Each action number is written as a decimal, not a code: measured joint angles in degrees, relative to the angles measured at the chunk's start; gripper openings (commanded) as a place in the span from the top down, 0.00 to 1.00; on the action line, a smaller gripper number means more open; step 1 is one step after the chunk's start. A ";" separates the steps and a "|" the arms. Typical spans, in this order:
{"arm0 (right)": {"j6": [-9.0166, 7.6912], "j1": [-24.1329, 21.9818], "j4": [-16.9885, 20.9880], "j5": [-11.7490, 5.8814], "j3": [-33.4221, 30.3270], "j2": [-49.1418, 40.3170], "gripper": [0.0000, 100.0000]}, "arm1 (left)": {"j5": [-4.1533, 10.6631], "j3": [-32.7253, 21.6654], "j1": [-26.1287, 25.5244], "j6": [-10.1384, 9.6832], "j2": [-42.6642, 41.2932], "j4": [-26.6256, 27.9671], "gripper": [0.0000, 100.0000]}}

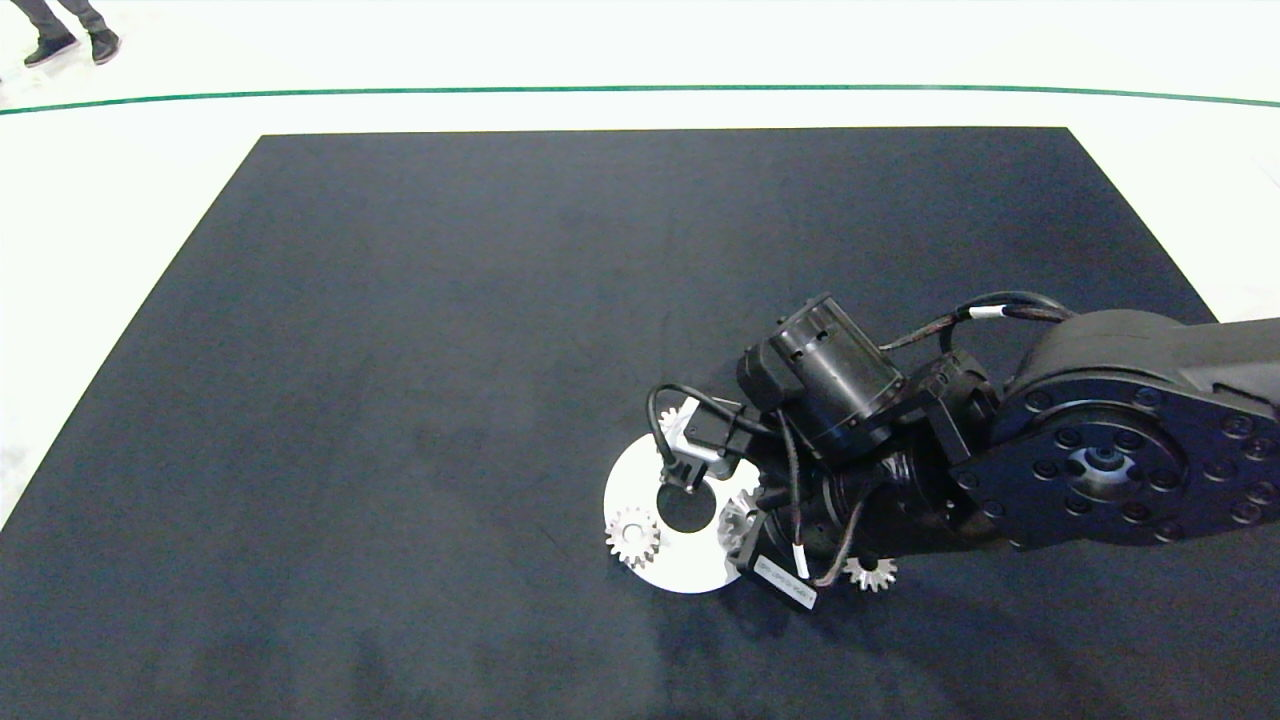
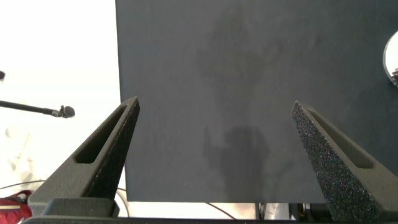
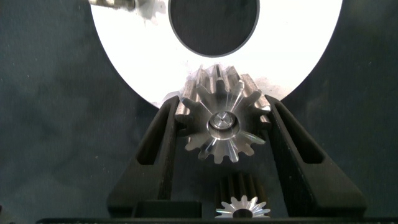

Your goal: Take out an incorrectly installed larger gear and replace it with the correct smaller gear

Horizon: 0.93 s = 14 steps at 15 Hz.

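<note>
A large dark blue-black mat covers the whole table top. Near the mat's lower middle lies a flat white round disc with a round hole at its centre. A small silvery compact gear with short blunt teeth sits on the disc's lower left rim. A thin green line curves across the pale floor beyond. A person's dark shoes stand in the far left corner.
</note>
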 measured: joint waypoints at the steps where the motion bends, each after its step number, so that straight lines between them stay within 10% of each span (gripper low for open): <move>1: -0.05 0.00 0.00 0.00 0.26 -0.10 0.66 | 0.00 0.00 0.00 -0.02 -0.04 0.00 0.00; 14: -0.02 -0.11 -2.07 -0.02 1.52 -2.85 0.78 | 0.00 0.13 -0.02 -0.04 -0.13 0.00 0.00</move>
